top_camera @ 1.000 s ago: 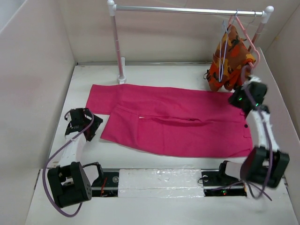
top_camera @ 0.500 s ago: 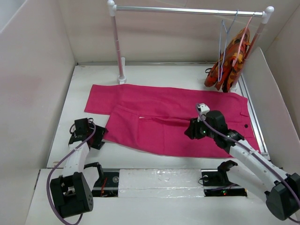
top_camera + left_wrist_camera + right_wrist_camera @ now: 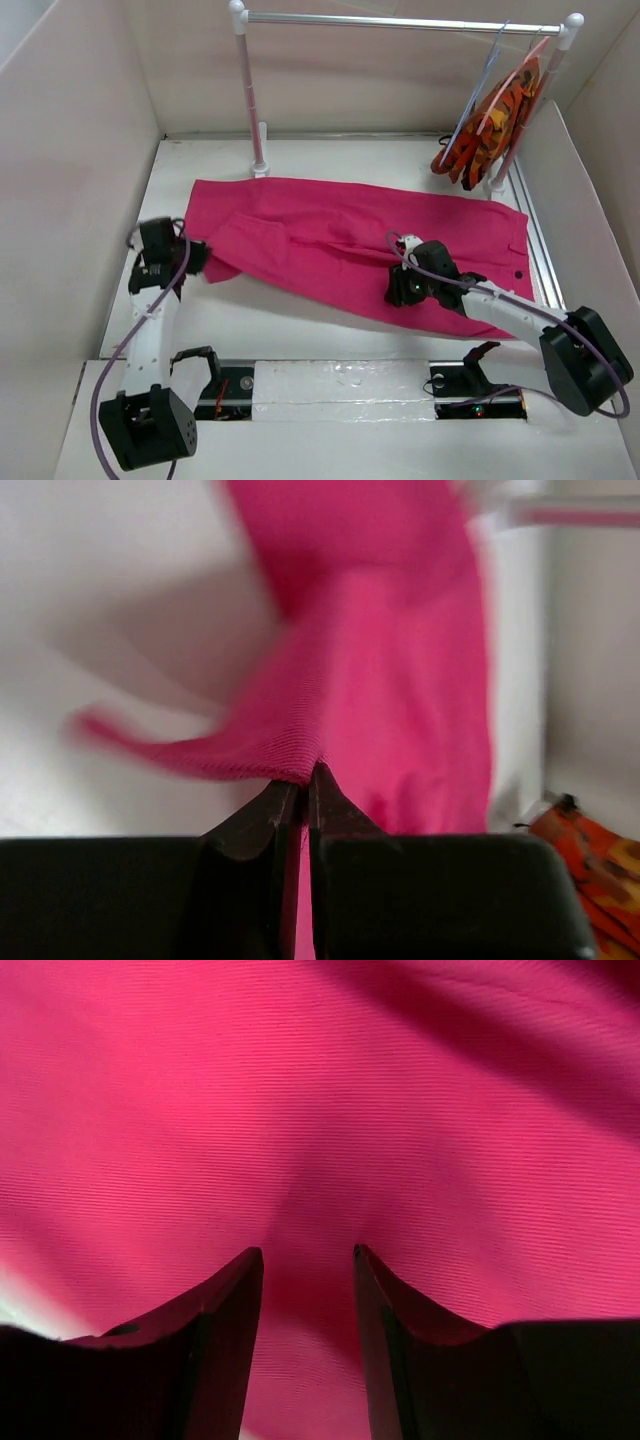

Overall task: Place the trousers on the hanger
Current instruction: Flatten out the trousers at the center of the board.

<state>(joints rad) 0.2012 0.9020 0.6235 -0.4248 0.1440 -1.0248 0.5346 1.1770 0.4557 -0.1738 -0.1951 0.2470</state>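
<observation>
The magenta trousers (image 3: pixel 340 235) lie spread across the middle of the table. My left gripper (image 3: pixel 198 262) is shut on the near-left leg end, and the cloth rises in a ridge from its closed tips (image 3: pixel 305 773). The trousers (image 3: pixel 400 680) stretch away from it. My right gripper (image 3: pixel 400 290) stands open low over the trousers' near middle. Its two fingers are apart, tips (image 3: pixel 308 1252) against the cloth (image 3: pixel 320 1110), gripping nothing. The thin lilac hanger (image 3: pixel 478 85) hangs tilted from the right end of the rail.
A white rail (image 3: pixel 400 20) on two posts spans the back. An orange patterned garment (image 3: pixel 490 120) on a salmon-pink hanger (image 3: pixel 517 68) hangs beside the lilac one. White walls enclose the table on the left, back and right.
The left gripper has shut on the leg end and drawn it up. The right arm has come down from the rail onto the trousers. The hangers now hang tilted.
</observation>
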